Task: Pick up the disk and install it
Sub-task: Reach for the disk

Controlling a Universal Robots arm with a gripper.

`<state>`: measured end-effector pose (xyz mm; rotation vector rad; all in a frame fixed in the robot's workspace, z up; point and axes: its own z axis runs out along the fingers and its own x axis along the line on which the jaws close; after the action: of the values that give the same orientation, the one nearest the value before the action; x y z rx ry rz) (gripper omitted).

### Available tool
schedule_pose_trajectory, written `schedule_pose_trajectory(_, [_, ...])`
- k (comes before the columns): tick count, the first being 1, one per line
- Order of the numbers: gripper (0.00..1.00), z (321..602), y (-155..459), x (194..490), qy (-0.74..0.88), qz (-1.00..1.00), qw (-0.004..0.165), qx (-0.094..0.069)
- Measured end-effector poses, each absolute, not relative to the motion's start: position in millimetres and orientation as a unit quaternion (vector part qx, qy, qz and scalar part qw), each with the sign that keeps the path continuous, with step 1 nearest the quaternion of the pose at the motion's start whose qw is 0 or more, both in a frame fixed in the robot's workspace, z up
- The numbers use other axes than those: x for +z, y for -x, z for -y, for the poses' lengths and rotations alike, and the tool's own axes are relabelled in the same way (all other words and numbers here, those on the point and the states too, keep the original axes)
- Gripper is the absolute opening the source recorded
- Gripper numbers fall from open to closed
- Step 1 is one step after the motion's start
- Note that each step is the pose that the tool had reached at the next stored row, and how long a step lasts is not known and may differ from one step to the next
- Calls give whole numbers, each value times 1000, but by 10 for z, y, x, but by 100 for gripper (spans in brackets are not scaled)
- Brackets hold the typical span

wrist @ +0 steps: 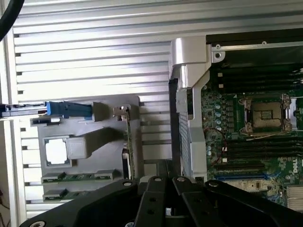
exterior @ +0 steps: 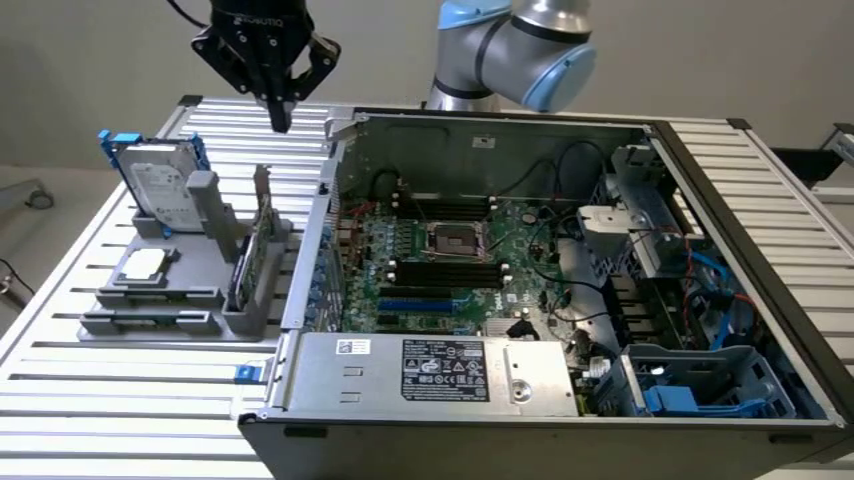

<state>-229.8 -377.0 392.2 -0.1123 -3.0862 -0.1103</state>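
The disk [exterior: 160, 185] stands upright in a grey fixture [exterior: 174, 305] on the slatted table at the exterior view's left; it is silver with a white label and a blue carrier. From the wrist view it appears edge-on, mostly as its blue carrier [wrist: 68, 109]. My gripper [exterior: 280, 120] hangs above the table behind the fixture, between the disk and the open computer case [exterior: 441, 370]. Its black fingers [wrist: 158, 187] are shut together, point down and hold nothing. It is clear of the disk and touches nothing.
The fixture also holds a flat silver square chip [exterior: 144, 263] and an upright green card [exterior: 260, 245]. The case shows its motherboard [exterior: 454, 250], cables and a drive cage with blue caddies [exterior: 707, 385] at the exterior view's lower right. The arm's elbow [exterior: 527, 45] rises behind the case.
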Motion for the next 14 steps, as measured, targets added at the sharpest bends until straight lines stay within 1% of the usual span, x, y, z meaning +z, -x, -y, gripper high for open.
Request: schedule_pose_trajectory(14, [11,3668,2740,3919,37,997,45,-44])
